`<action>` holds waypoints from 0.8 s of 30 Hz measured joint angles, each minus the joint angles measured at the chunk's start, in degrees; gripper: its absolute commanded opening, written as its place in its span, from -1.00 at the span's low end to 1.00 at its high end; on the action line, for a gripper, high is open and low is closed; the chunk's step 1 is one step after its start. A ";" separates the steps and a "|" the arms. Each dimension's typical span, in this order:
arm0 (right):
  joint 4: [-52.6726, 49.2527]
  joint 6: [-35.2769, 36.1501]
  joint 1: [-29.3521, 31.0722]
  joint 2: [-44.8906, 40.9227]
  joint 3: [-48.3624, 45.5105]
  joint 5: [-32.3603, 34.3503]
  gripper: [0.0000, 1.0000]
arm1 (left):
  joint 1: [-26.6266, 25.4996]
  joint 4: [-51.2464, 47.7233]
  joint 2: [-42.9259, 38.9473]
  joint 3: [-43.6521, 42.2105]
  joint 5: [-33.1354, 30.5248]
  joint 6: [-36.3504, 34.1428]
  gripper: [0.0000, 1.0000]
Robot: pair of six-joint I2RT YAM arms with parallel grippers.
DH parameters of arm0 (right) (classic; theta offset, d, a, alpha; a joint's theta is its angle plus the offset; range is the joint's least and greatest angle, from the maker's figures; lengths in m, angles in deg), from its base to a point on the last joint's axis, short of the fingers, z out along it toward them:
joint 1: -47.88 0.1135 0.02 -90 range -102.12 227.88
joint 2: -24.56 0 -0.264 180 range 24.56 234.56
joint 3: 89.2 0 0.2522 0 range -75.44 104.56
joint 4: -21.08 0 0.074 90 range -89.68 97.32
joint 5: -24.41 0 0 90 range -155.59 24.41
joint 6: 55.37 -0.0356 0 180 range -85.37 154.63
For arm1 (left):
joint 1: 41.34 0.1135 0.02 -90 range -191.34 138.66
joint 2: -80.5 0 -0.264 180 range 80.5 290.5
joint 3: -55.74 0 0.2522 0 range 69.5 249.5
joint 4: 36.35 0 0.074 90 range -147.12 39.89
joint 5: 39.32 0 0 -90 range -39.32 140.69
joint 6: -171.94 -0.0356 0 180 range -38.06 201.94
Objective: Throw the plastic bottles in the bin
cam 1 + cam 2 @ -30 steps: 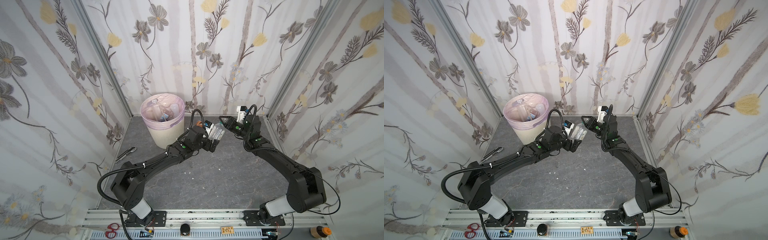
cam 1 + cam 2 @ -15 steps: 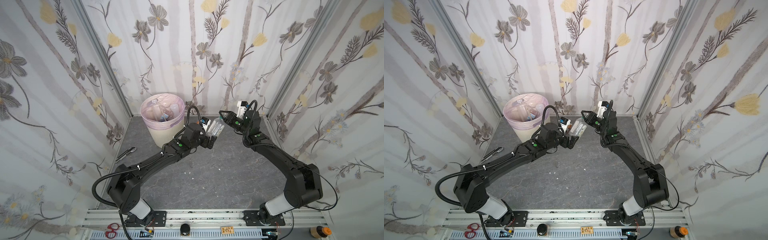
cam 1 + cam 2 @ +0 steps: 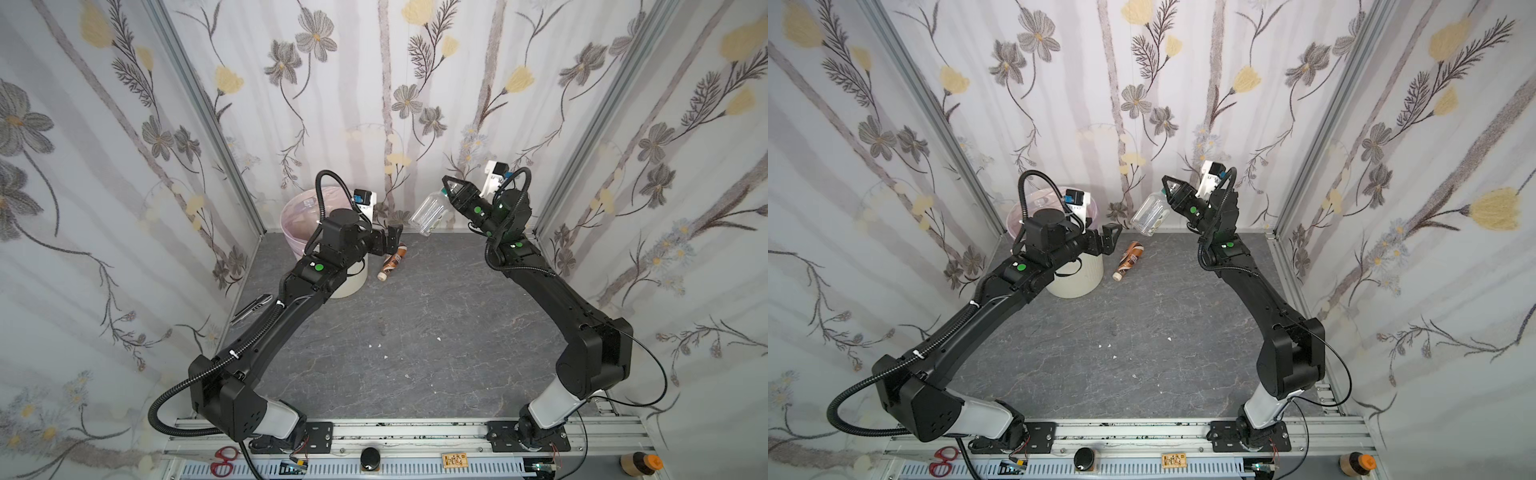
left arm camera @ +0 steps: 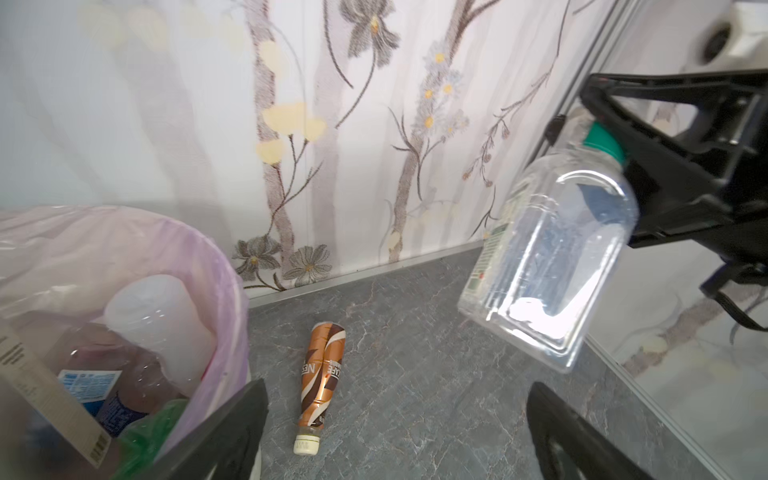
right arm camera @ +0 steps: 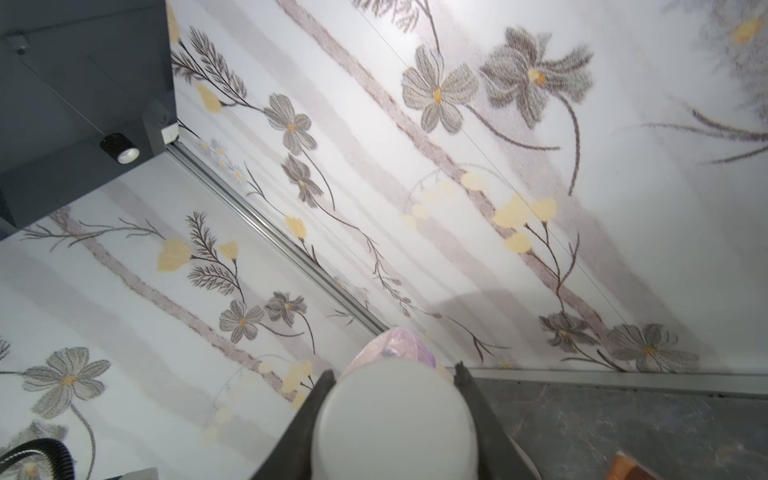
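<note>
Pinching a clear bottle (image 3: 428,214) aloft, right claw (image 3: 449,189) faces wide-open left claw (image 3: 388,239); brown bottle (image 3: 392,262) lies beside bin (image 3: 353,284).

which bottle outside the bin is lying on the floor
The brown coffee-labelled bottle beside the bin; the clear green-capped one hangs in the right gripper.

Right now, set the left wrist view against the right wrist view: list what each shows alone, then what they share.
Left wrist only: discarded bottles inside the bin, the Nescafe bottle lying whole on the floor, and the green cap of the clear bottle that the right end effector grips by the neck.
Right wrist only: a dark grey overhead housing with a small round lamp.
Both: the clear bottle, the bin's lilac liner, grey floor, floral wall; a brown sliver in the right wrist view may be the Nescafe bottle.
</note>
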 measured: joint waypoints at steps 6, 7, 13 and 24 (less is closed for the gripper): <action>6.82 0.04 -0.04 -0.11 5.75 5.20 -0.35 | 5.95 -1.40 -2.47 3.04 4.42 4.81 1.00; 7.91 0.26 -0.07 -0.17 7.04 6.45 -0.35 | 7.26 -1.64 -3.23 3.30 4.90 5.66 1.00; 14.99 1.73 -0.04 -1.18 12.04 14.03 -0.34 | 13.68 -1.68 -8.02 3.52 8.59 10.03 1.00; 17.79 1.51 5.35 14.56 30.47 22.34 -0.30 | 20.52 -1.73 -14.60 -2.60 9.20 17.05 1.00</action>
